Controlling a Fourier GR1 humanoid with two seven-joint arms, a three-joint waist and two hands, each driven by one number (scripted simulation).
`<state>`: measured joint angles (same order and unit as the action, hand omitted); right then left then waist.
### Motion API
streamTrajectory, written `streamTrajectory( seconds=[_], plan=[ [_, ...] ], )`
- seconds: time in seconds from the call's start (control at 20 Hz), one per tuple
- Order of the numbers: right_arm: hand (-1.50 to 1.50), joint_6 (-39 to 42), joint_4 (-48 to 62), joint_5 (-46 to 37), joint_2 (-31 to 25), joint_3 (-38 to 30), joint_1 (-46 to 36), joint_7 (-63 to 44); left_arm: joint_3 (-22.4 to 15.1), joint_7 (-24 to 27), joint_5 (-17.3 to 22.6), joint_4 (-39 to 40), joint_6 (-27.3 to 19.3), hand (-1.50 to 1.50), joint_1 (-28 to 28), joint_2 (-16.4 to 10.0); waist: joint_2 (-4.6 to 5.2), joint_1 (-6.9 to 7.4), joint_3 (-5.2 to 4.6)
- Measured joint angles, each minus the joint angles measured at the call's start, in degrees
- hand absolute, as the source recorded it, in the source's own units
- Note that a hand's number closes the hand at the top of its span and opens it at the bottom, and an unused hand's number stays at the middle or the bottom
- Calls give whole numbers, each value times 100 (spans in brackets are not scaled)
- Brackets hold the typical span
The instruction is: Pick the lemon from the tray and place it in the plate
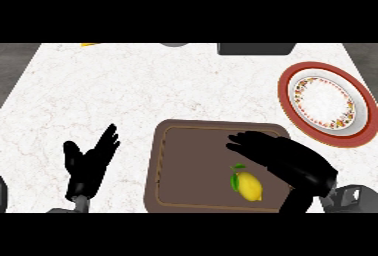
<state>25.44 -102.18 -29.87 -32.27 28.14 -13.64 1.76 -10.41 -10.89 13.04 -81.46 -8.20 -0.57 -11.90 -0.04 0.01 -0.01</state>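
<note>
While the lemon [250, 186] lies on the brown tray [190, 170], toward its right near corner with green leaves at its far end, the right hand [275, 151] hangs over the tray just beyond the fruit. Its fingers are stretched out toward the upper left, relaxed and spread, and hold nothing; the lemon shows whole beside the palm. On the white marbled counter [111, 90] left of the tray, the left hand [88, 161] rests open with fingers up. A red-rimmed plate [325, 100] with a patterned inner band sits well apart from the lemon, at the far right.
</note>
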Motion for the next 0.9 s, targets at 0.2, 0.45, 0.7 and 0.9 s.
streamTrajectory(
  seconds=[0.2,0.45,0.7,0.9],
  plan=[
    [-150,81,-24,-379,352,44,230,-20,60,-130,-100,-139,52,0,-52,42,-1,4,0],
    [-150,92,-105,-937,562,2,432,10,135,-51,-210,-86,147,0,-96,166,0,1,1],
    [-150,-23,27,-1541,756,-5,497,14,211,-129,-299,-107,193,0,-92,221,0,4,1],
    [-150,90,226,-1901,1017,-6,412,-5,354,-150,-330,-29,278,0,31,258,2,7,1]
  ],
)
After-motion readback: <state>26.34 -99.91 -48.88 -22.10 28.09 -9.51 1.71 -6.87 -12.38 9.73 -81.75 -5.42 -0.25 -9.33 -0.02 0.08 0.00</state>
